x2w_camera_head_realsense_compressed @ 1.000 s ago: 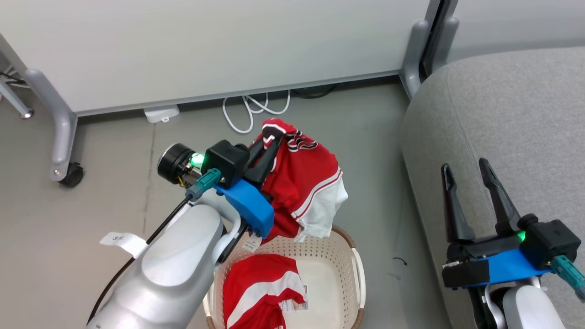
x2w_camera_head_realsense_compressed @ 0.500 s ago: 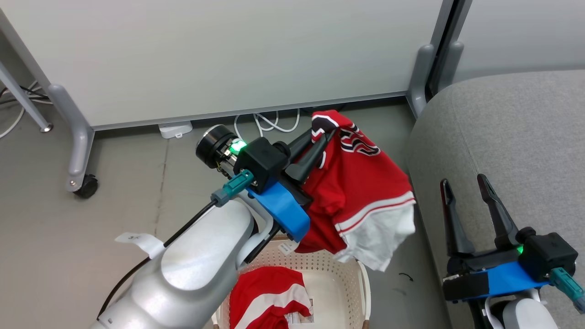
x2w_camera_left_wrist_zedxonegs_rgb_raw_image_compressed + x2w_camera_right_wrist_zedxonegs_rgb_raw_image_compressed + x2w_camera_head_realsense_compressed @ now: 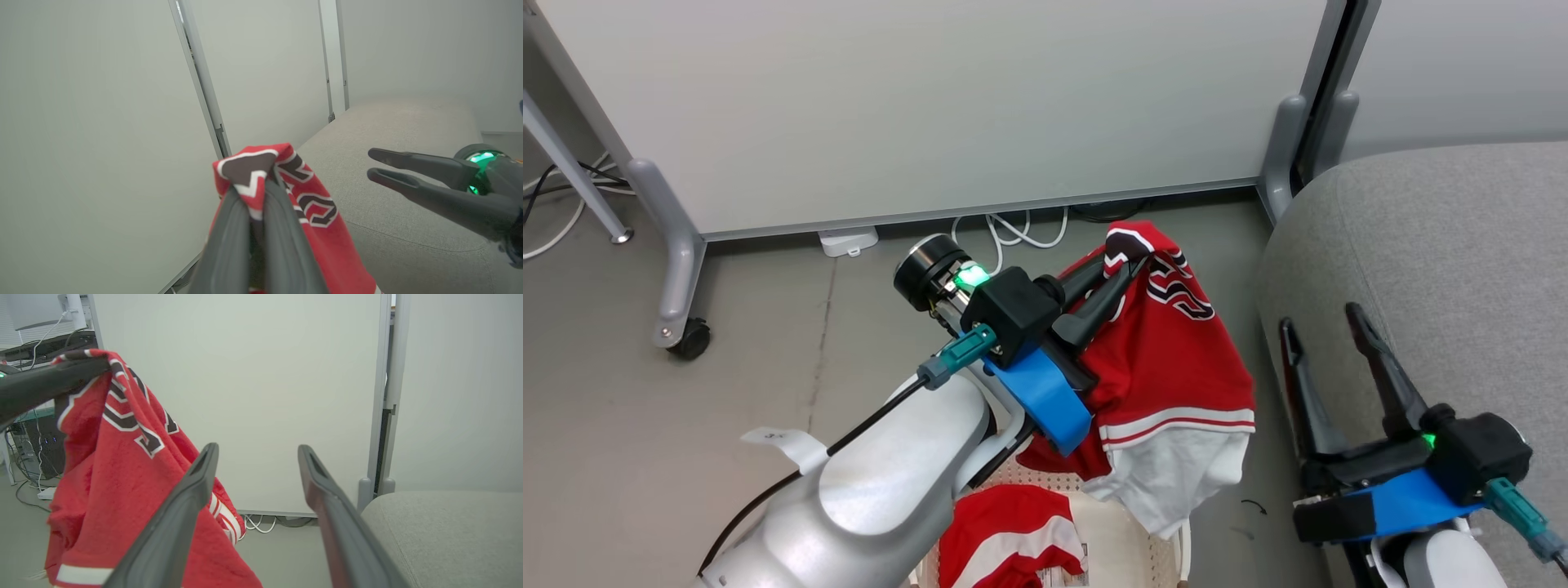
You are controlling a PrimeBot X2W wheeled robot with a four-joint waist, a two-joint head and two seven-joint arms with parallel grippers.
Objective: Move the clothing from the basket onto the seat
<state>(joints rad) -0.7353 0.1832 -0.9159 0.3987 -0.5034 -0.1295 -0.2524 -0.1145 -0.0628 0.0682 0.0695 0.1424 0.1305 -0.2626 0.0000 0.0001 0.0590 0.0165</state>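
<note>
My left gripper [image 3: 1129, 260] is shut on the top edge of a red garment [image 3: 1168, 367] with white trim and black-and-white lettering. The garment hangs above the right side of the cream perforated basket [image 3: 1115, 531], close to the grey seat [image 3: 1421, 245]. A second piece of red clothing [image 3: 1005, 543] with a white stripe lies in the basket. My right gripper [image 3: 1321, 320] stands open and empty over the seat's left edge. In the left wrist view the left gripper [image 3: 251, 183] pinches the garment [image 3: 314, 208] before the seat [image 3: 400, 130]. The right wrist view shows the right gripper [image 3: 257, 448] beside the hanging garment [image 3: 122, 465].
White partition panels [image 3: 931, 106] stand behind on grey legs, one with a caster [image 3: 690, 339]. A white cable [image 3: 1013, 229] and a small white box [image 3: 848, 241] lie on the floor by the panel. A paper tag [image 3: 776, 441] sticks out to the left from my left arm.
The left gripper has carried the hanging garment to the right, from over the basket's far rim toward the seat. The head view has shifted too. The right gripper stays open.
</note>
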